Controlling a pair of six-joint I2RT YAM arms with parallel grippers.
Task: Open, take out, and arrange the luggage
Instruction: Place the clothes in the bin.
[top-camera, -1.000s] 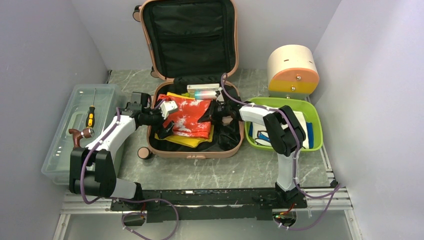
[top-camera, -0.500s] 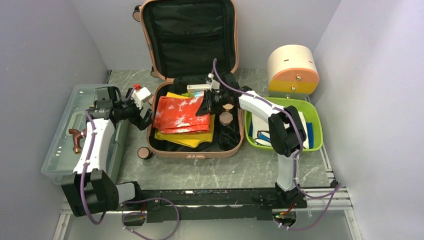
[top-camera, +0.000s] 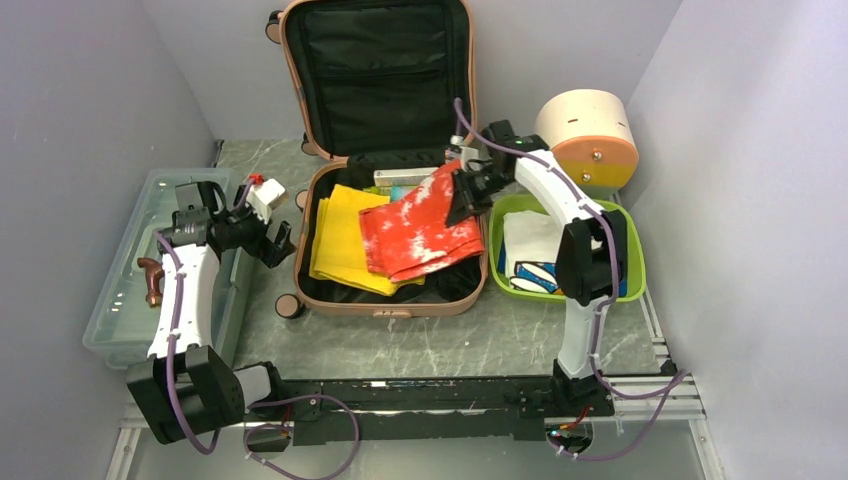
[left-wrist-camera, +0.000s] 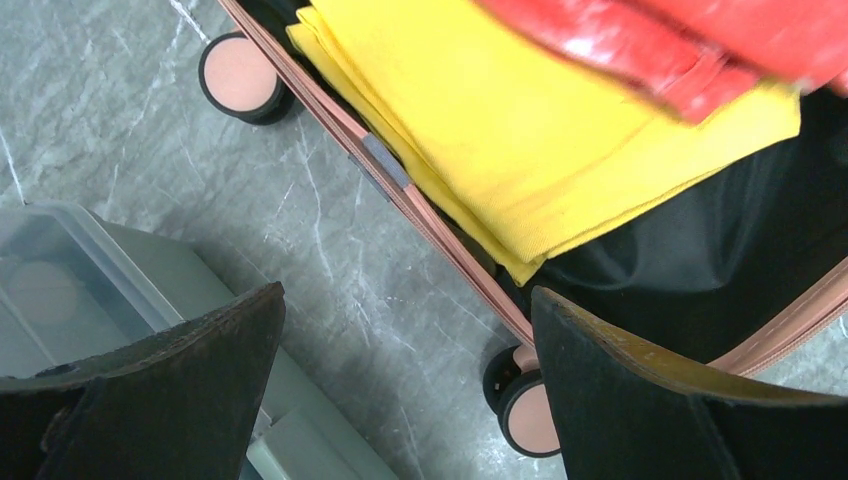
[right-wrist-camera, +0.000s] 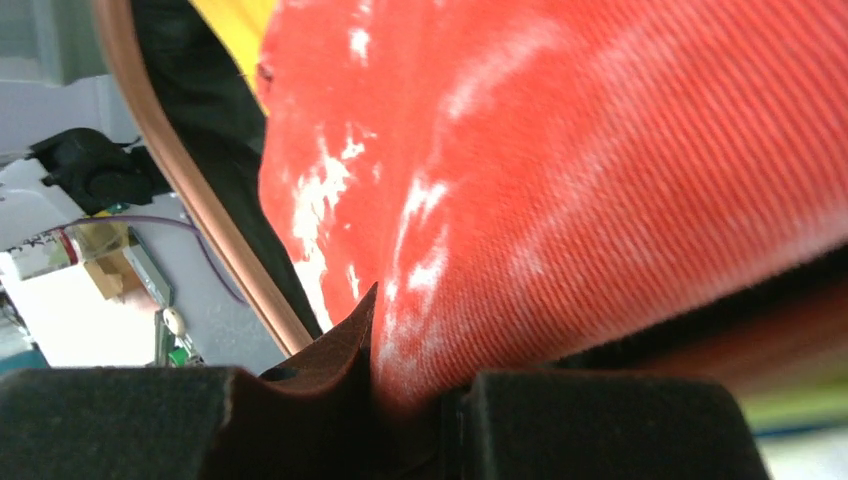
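While the luggage (top-camera: 378, 80) lies open at the middle of the table's far edge, its lid stands upright against the back wall, showing black lining. Its lower half rests flat on the table (top-camera: 420, 345), and both arms reach toward it from the near edge.

At the luggage's right rim, the right pincer (top-camera: 466, 196) is nearly closed, pinching the far corner of a red cloth (top-camera: 420, 235) with white blotches. That corner is raised above the rim while the rest of the cloth drapes down into the case. The right wrist view shows the red weave clamped between the dark fingertips (right-wrist-camera: 330, 360). A folded yellow cloth (top-camera: 340, 240) lies beneath it, filling the left part of the case.

Off the luggage's left side, the left pincer (top-camera: 272, 240) hangs with its jaws wide apart and nothing between them. It is just beside the case, between it and a clear plastic bin (top-camera: 130, 330) along the table's left edge. Its wrist view looks down on a salmon wheel (left-wrist-camera: 240, 75) and the zip rim.

By the right edge sits a lime-green tray (top-camera: 630, 250), touching the case, with a cream and orange drum (top-camera: 585, 135) behind it. Grey marbled table, plain pale grey walls on three sides.
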